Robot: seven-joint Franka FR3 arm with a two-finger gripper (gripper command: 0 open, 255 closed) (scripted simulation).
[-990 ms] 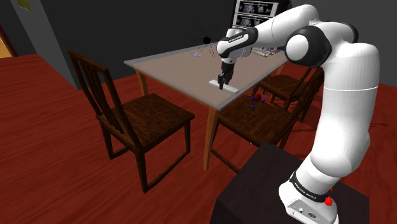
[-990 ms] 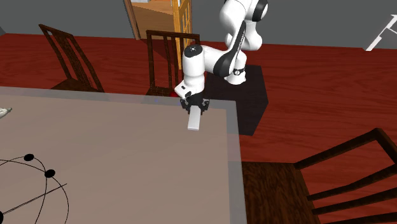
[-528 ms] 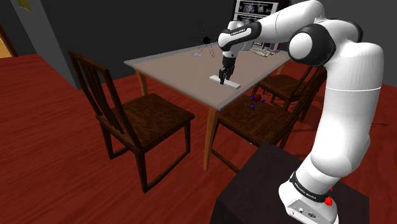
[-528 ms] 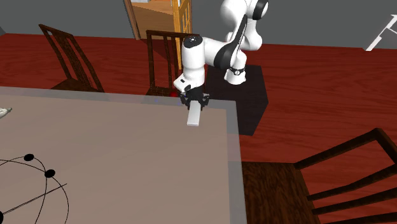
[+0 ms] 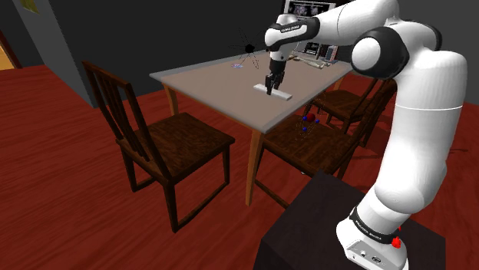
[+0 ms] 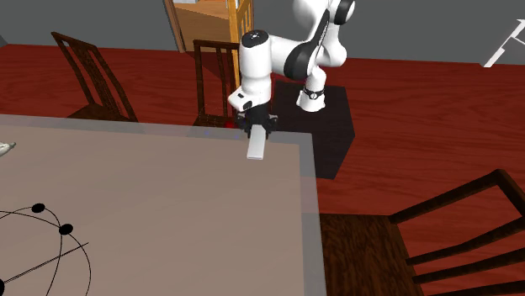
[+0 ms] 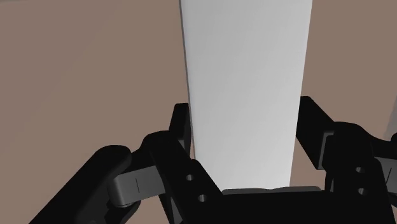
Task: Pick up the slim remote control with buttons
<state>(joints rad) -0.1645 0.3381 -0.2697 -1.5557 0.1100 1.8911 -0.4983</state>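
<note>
The slim remote [image 5: 276, 93] is drawn as a plain white flat bar with no buttons visible. My black gripper [image 5: 269, 86] is shut on its near end and holds it a little above the grey-brown table [image 5: 207, 83], close to the table's corner. In the second exterior view the remote [image 6: 255, 149] sticks out from the gripper [image 6: 257, 131] over the table edge nearest the arm. In the wrist view the two fingers [image 7: 181, 130] clasp the remote [image 7: 245, 83] from both sides, with the tabletop behind it.
Dark wooden chairs [image 5: 157, 138] [image 5: 311, 138] stand at the table's near sides. A black spindly object [image 5: 249, 48] and small items sit at the far end of the table. An open doorway [image 6: 210, 21] lies behind the arm. The dark stand [image 5: 322, 226] is at lower right.
The gripper has risen with the remote in it, lifting the remote off the tabletop and a little farther over the table. The fingers stayed shut on it.
</note>
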